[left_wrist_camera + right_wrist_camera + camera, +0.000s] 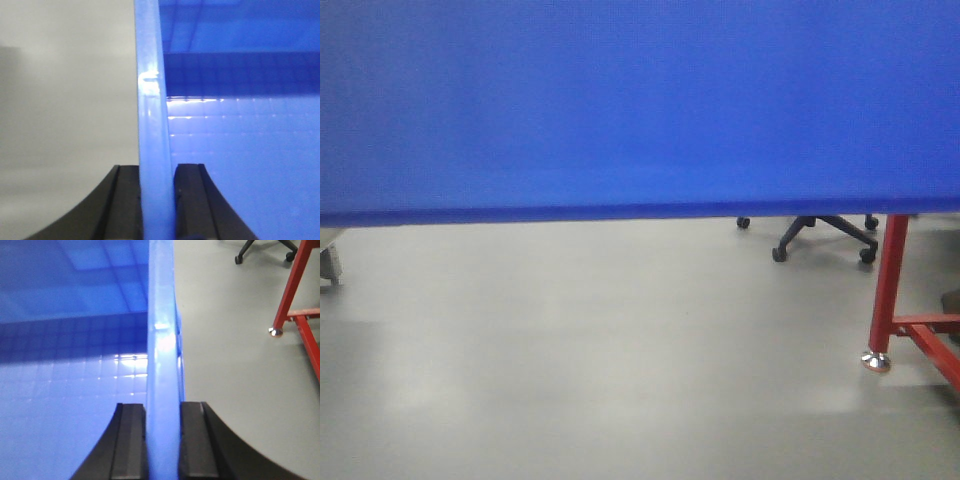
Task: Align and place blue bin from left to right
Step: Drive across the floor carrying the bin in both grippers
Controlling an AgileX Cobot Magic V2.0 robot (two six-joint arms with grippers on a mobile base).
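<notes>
The large bright-blue plastic bin (640, 100) fills the upper half of the front view from 9 through 12 to 3 o'clock. It shows only one broad, smooth, matte wall there, and its top and both ends are cut off by the frame. The straight, darker lower edge runs across the middle, and what the bin rests on cannot be told. In the left wrist view its thin, glossy, translucent rim stands edge-on from 12 to 6 o'clock. About a third of the way down the rim carries a small moulded mark, too blurred to read. The left gripper (157, 172) at 6 o'clock has its jaws clamped on this wall, with one black ridged finger (127, 200) pressed to each face. To the 3 o'clock side lies the bin's interior, faintly patterned in small squares with streaks of glare. To the 9 o'clock side is the smooth pale-grey floor (60, 100). The right wrist view mirrors this, with the right gripper (162, 412) closed on the opposite wall, black fingers (131, 440) against both sides, the gridded interior toward 9 o'clock and floor toward 3. Below the bin in the front view, at about 4 o'clock, stands a red painted metal frame leg (888, 290) on a round silver foot (876, 361). Its brace runs out of view. Near 3 o'clock the black star base of an office chair on casters (825, 235) shows, its upper part hidden behind the bin. At 9 o'clock a grey shape at the edge is too cropped to identify.
</notes>
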